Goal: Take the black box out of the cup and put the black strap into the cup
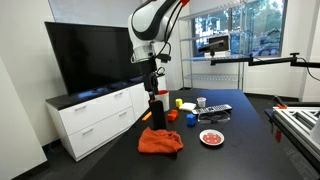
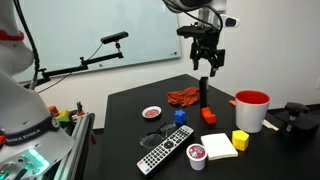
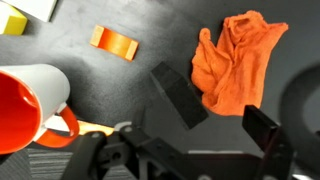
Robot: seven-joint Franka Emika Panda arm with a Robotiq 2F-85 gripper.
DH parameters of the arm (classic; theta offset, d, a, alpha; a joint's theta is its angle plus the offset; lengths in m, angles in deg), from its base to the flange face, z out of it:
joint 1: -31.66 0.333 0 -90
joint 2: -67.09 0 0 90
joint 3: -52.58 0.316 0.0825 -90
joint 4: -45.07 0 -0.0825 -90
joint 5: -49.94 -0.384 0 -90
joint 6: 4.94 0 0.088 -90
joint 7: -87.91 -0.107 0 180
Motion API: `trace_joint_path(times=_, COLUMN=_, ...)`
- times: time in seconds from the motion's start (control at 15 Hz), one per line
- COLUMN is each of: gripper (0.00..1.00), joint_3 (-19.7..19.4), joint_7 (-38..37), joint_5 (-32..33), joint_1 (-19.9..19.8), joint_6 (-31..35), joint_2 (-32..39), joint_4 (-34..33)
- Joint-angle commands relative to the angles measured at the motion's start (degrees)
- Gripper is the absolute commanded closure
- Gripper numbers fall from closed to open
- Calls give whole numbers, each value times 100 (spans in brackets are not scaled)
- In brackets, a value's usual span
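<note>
- The black box (image 2: 204, 95), a slim matte block, stands upright on the dark table (image 2: 130, 110), just beside a crumpled orange cloth (image 3: 235, 60).
- The fingers (image 3: 262, 135) hang spread above it, empty.
- The cup (image 3: 25, 100), red inside and white outside, is cut off in the wrist view.

The dark bench (image 3: 130, 85) is filling most of the wrist view, an edge showing at the bottom left. The black box (image 3: 180, 93) is standing upright near the middle, outside the cup (image 3: 40, 95) and apart from it. The cup is sitting at the view's left side, showing a red inside and a whitish wall. An orange cloth (image 3: 240, 58) is lying crumpled just beside the box; whether they are touching is unclear. An orange block (image 3: 113, 41) is resting beyond the box, and a yellow block (image 3: 12, 20) is peeking in at the top left. The gripper (image 3: 188, 122) is coming in from below, jaws standing wide apart, its fingers (image 3: 268, 140) clear of the box.
</note>
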Motion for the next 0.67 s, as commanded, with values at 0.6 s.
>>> trace_joint_path(times=0.6, gripper=0, joint_3=120, joint_7=1239, joint_5=383, joint_1=-121, joint_6=1617, joint_2=-487, joint_4=1131)
